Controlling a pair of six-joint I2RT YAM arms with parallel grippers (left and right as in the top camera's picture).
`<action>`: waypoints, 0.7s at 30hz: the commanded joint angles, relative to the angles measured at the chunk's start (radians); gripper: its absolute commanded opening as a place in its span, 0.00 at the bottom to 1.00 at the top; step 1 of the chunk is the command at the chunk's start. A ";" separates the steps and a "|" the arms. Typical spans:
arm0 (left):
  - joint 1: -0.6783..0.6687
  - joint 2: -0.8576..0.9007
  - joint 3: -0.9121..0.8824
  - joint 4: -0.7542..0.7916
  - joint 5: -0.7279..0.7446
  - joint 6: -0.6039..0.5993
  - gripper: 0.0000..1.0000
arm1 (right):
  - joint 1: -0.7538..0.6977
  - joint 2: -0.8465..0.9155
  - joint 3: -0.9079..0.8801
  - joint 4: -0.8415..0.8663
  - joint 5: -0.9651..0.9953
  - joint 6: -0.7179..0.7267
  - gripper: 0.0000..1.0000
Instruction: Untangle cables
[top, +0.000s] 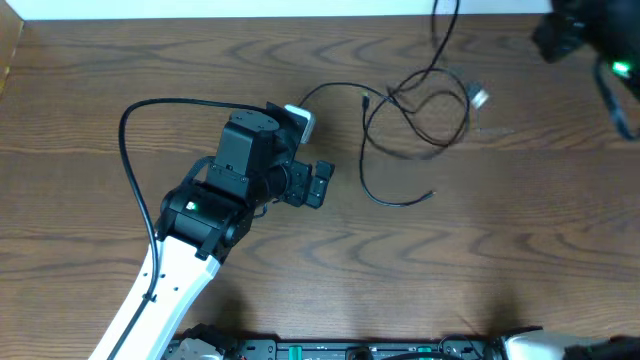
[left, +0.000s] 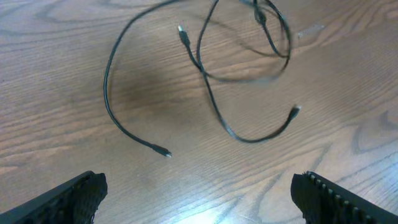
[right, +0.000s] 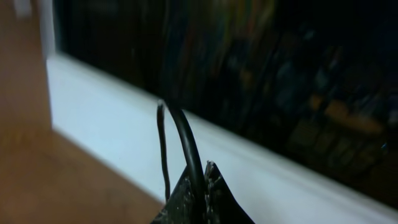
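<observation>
Thin black cables (top: 400, 204) lie in loose crossing loops on the wooden table right of centre, with a whitish plug tip (top: 479, 97) at their right side. One strand (top: 441, 40) runs up past the top edge. In the left wrist view the cables (left: 249, 139) lie ahead of my left gripper (left: 199, 199), which is open, empty and apart from them; it also shows in the overhead view (top: 318, 185). My right gripper (right: 202, 186) is shut on a black cable (right: 186, 140) and is raised at the blurred top right corner (top: 570, 35).
The left arm's thicker black lead (top: 125, 130) arcs over the table at the left. A white border (right: 112, 124) runs along the table's far edge, with a dark area behind it. Bare wood (top: 480, 260) lies in front of the cables.
</observation>
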 joint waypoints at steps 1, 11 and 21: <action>0.000 0.005 0.008 -0.002 -0.013 0.022 1.00 | -0.035 -0.046 0.005 0.027 0.027 0.057 0.01; 0.000 0.006 0.008 0.000 -0.002 0.026 1.00 | -0.060 -0.047 0.005 -0.021 0.249 0.064 0.01; 0.000 0.020 0.008 0.043 0.104 0.025 1.00 | -0.057 0.073 0.001 -0.265 0.127 0.098 0.01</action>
